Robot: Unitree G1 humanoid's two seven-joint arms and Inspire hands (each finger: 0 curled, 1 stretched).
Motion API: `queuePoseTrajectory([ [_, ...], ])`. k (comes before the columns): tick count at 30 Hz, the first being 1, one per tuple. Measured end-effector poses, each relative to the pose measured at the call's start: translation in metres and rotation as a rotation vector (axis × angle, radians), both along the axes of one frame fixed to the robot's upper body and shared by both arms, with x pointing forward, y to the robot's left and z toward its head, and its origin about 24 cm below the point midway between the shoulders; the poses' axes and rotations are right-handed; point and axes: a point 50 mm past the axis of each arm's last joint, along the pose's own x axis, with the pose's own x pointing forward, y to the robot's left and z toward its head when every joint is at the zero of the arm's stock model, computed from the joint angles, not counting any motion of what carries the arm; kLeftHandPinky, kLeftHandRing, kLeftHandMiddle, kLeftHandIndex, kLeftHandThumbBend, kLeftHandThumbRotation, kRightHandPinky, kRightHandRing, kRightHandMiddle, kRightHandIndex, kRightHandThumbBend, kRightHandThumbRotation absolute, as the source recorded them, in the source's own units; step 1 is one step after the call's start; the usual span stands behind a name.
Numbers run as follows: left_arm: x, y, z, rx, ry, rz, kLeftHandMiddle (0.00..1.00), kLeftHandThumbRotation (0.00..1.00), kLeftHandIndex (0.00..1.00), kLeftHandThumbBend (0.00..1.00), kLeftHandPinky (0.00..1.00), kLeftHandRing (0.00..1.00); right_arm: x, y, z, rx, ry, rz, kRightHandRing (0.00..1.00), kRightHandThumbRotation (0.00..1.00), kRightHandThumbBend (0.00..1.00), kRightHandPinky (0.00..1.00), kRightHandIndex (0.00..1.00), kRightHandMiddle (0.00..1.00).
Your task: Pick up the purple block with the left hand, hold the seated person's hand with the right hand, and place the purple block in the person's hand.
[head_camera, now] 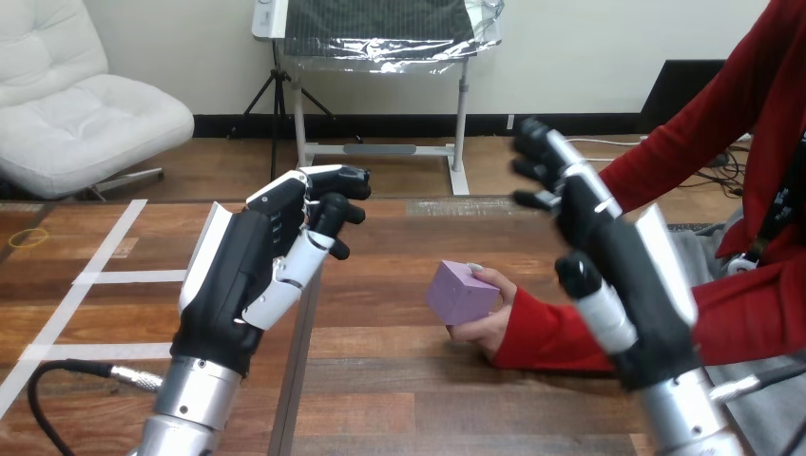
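The purple block (460, 292) lies in the person's hand (487, 323), which rests on the wooden table (380, 380) right of centre, fingers wrapped round the block. My left hand (249, 275) is raised over the table's left part, well apart from the block, its fingers relaxed and slightly bent, holding nothing. My right hand (608, 256) is lifted at the right, above the person's red-sleeved forearm (551, 337), fingers straight and spread, touching neither the block nor the person's hand.
White tape lines (95, 277) mark the table's left part. The person's red sleeve (751, 313) runs in from the right edge behind my right arm.
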Motion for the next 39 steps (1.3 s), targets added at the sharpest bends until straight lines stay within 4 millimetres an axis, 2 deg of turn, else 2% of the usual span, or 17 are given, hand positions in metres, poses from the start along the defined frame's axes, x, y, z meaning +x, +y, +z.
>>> queuePoseTrajectory([
  [4, 0.0, -0.002, 0.001, -0.013, -0.012, 0.0, 0.69, 0.88, 0.68, 0.6, 0.44, 0.63, -0.005, 0.004, -0.005, 0.022, 0.027, 0.035, 0.9, 1.0, 1.0, 0.85, 0.92, 0.92],
  [20, -0.003, -0.011, 0.006, -0.101, -0.086, 0.032, 0.66, 0.88, 0.65, 0.49, 0.41, 0.6, -0.013, 0.003, -0.014, 0.062, 0.135, 0.085, 0.85, 1.0, 1.0, 0.82, 0.92, 0.88],
  [39, -0.003, -0.015, 0.006, -0.14, -0.1, 0.058, 0.63, 0.88, 0.61, 0.4, 0.4, 0.59, -0.015, 0.004, -0.01, 0.042, 0.125, 0.135, 0.92, 1.0, 0.98, 0.85, 0.91, 0.91],
])
